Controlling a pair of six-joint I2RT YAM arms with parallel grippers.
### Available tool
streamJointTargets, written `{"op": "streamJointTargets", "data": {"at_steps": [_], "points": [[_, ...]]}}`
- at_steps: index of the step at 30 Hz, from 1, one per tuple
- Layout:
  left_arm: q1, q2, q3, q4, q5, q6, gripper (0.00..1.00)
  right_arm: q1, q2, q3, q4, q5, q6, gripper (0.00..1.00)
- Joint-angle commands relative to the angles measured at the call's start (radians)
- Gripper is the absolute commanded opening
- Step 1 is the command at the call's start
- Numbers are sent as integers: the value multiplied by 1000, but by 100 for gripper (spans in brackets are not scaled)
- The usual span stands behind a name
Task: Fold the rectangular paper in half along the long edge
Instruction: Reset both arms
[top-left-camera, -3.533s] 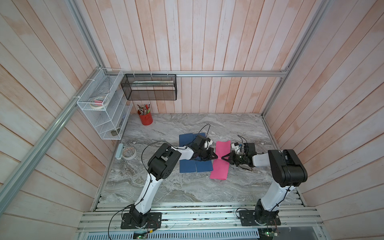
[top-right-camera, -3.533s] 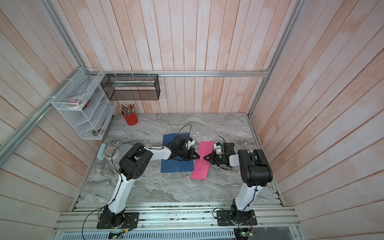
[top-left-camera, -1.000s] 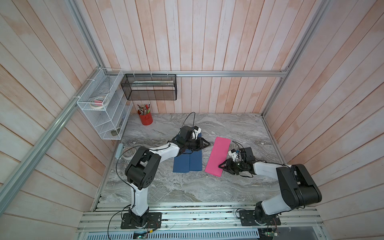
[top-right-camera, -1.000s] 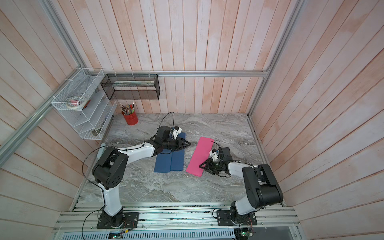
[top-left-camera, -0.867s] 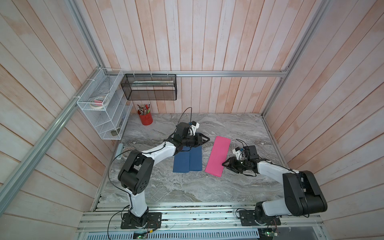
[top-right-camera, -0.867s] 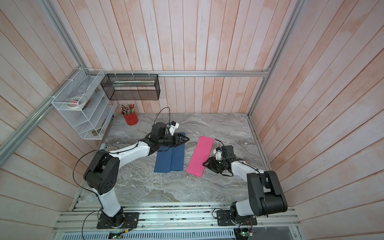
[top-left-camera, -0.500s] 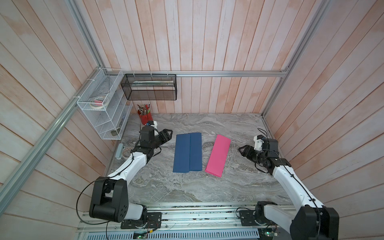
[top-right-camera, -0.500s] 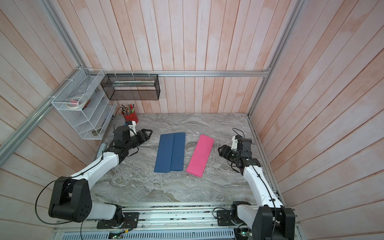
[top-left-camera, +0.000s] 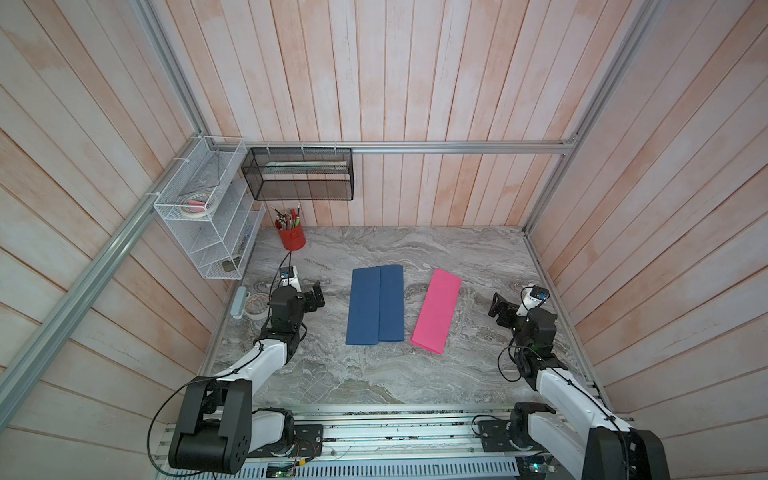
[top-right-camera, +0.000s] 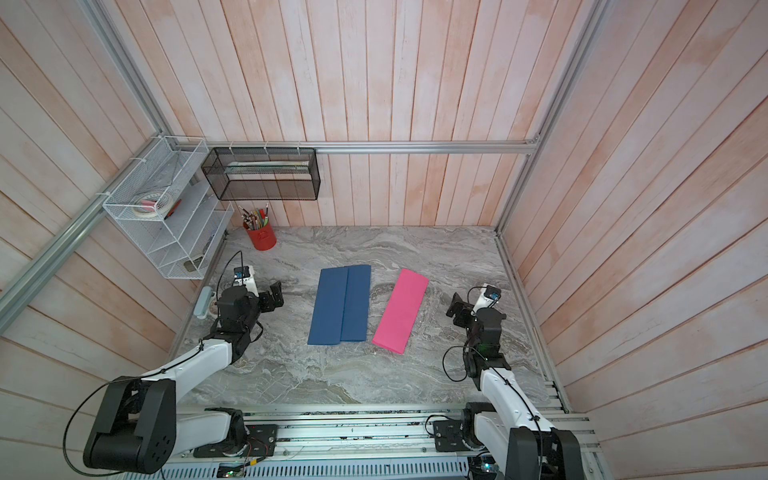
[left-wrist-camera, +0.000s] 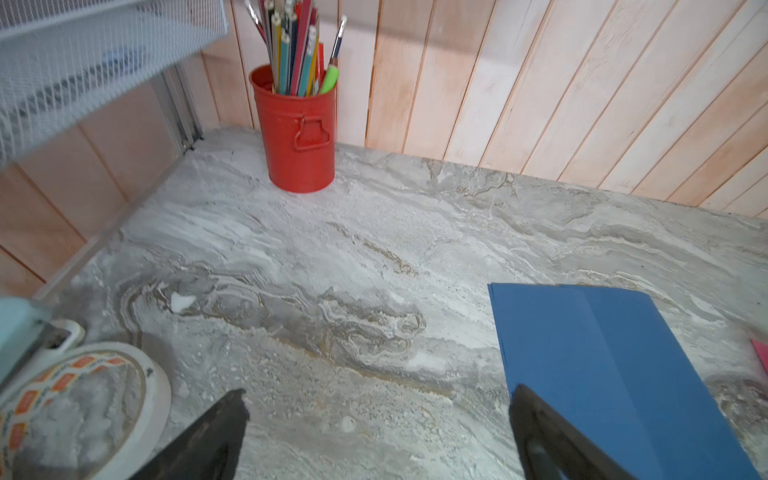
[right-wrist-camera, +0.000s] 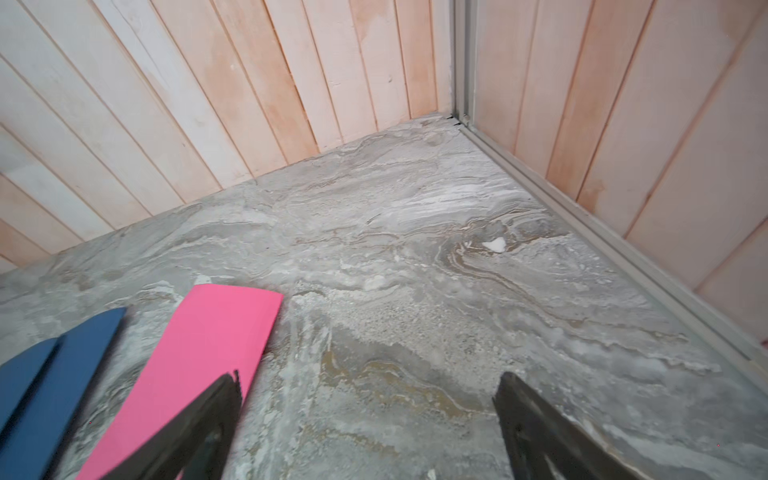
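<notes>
The pink paper (top-left-camera: 436, 316) is laid flat at mid-table, just beside the blue paper (top-left-camera: 376, 311). The left gripper (top-left-camera: 318, 296) and right gripper (top-left-camera: 498, 309) are held at opposite table edges, jaws spread wide and empty. A tape roll (top-left-camera: 256, 304) and red pencil cup (top-left-camera: 291, 237) are set near the left gripper.

I see pink paper (top-left-camera: 436, 317) flat on the counter (top-left-camera: 374, 374) beside blue paper (top-left-camera: 376, 311), left gripper (top-left-camera: 316, 296) and right gripper (top-left-camera: 500, 309) well apart from both.
</notes>
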Motion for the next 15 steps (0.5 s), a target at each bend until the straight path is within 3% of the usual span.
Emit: {"op": "streamJointTargets", "data": {"at_steps": [1,5,10,13,15], "points": [[59,-4,-45,140,-28,122,100,-4,17,-56,248,129,-108,98],[166,97,-198,451,97,-2,100,-15,151,-105,426,153,-158,98],[188,180,-262,691,158,12,100,-13,314,-97,615,106,-169,98],[187,338,-354,1050,206,27,100,-31,444,-88,759,74,-178,98],[192,281,-359,957,190,19,100,-34,559,-99,867,6,-189,98]]}}
